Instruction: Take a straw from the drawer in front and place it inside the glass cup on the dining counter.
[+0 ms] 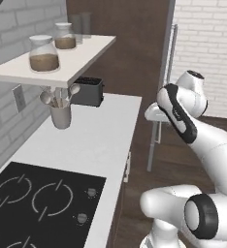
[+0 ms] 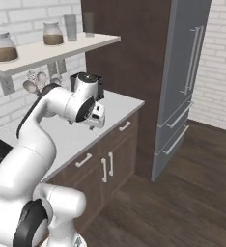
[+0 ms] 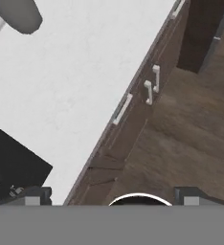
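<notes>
The jaws (image 3: 112, 196) stand spread wide and hold nothing, poised above the front edge of the white worktop (image 3: 71, 81). Directly beneath them runs the dark brown drawer (image 3: 126, 119) front, fully closed, its pale handle (image 3: 122, 109) just ahead. The black hob (image 3: 11, 162) lies to one side. Wooden floor (image 3: 181, 143) lies opposite.

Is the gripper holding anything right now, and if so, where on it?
Nothing is held. The gripper is open and empty, hanging above the edge of the white worktop, over the closed drawer fronts.
</notes>
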Tool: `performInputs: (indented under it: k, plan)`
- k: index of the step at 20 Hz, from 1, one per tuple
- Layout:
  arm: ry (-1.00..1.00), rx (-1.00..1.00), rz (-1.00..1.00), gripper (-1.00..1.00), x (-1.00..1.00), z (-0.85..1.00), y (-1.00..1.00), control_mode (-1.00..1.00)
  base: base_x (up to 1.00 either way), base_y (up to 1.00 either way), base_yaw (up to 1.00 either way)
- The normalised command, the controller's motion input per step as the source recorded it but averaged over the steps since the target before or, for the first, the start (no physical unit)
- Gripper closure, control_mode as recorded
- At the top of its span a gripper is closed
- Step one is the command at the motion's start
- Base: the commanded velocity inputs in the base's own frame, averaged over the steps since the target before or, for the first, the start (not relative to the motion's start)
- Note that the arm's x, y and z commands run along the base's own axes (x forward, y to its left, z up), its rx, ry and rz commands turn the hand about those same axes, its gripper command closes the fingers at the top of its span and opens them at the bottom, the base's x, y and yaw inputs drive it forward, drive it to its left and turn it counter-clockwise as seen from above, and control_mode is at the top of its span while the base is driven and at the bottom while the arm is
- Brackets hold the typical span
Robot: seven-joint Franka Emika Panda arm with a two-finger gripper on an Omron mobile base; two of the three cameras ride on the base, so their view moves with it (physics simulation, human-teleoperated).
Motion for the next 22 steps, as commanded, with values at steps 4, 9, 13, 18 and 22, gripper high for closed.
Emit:
performInputs:
  k: [4,9,13,18,22]
  plan:
    - [-0.2,0.47,0.17,-1.0,-0.15,-1.0,-0.93,-1.0,0.0,0.0,0.0]
    - [-0.04,0.47,0.13,-1.0,0.1,-1.0,-0.51,-1.0,0.0,0.0,0.0]
    - [0.01,0.4,0.05,-1.0,0.36,-0.99,-0.05,-1.0,0.0,0.0,0.0]
    - [0.1,0.33,0.02,-1.0,0.16,-0.65,0.0,-1.0,0.0,0.0,0.0]
    - [0.15,0.21,0.04,-1.0,0.03,-0.36,0.02,-1.0,0.0,0.0,0.0]
